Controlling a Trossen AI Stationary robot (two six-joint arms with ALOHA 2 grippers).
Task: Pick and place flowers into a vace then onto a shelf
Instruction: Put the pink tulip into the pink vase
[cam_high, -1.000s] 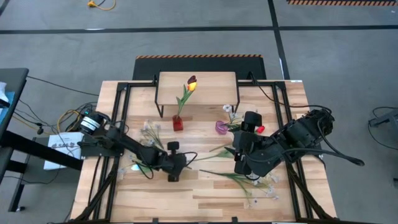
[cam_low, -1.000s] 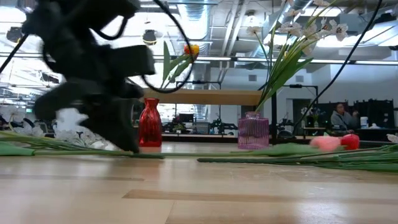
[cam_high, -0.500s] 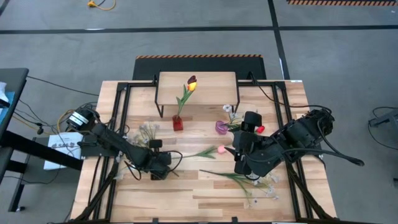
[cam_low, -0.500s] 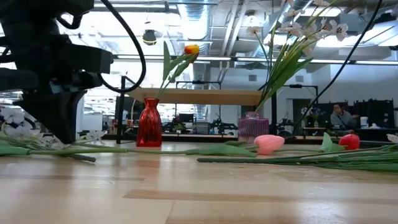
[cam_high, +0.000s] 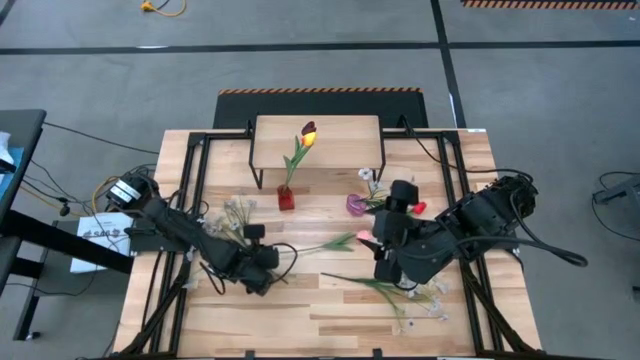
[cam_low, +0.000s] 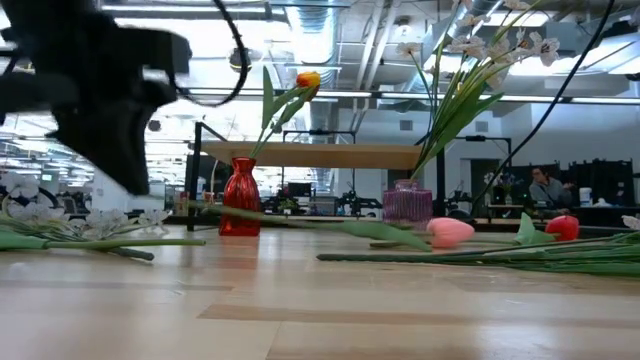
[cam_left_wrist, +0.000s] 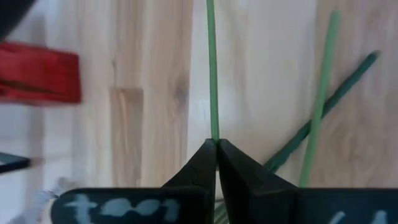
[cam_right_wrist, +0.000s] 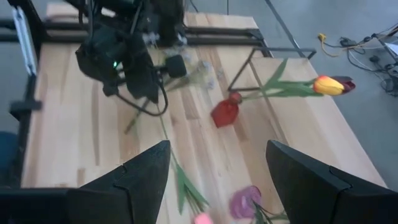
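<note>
My left gripper (cam_high: 256, 277) is shut on the green stem of a pink tulip (cam_high: 366, 237), left of the table's middle and raised off the wood. The stem (cam_low: 300, 218) slopes down to the pink head (cam_low: 450, 232), which lies on the table. A red vase (cam_high: 286, 198) with an orange tulip (cam_high: 308, 134) stands before the shelf (cam_high: 318, 128). A pink vase (cam_high: 355, 205) holds white blossoms. My right gripper (cam_right_wrist: 217, 149) hangs open, high above the right half. My left gripper pinches the pink tulip's stem (cam_left_wrist: 213, 134) between its two fingertips (cam_left_wrist: 202, 163), near the stem's cut end. The fingers slant down from the table's left side. The stem end is lifted, and the flower's head end (cam_low: 450, 232) rests on the table.
Sprays of white blossoms lie at the left (cam_high: 236, 211) and at the near right (cam_high: 410, 295). A red tulip (cam_high: 417, 208) lies by the pink vase. Loose green stems (cam_left_wrist: 320, 112) lie close to the held stem. Black frame bars run along both table sides.
My left gripper, shut on the stem throughout, has gone toward the table's left edge and up. The pink tulip has slid leftward along the table, out from under the right arm. Its stem end now stands lifted while its head stays down.
</note>
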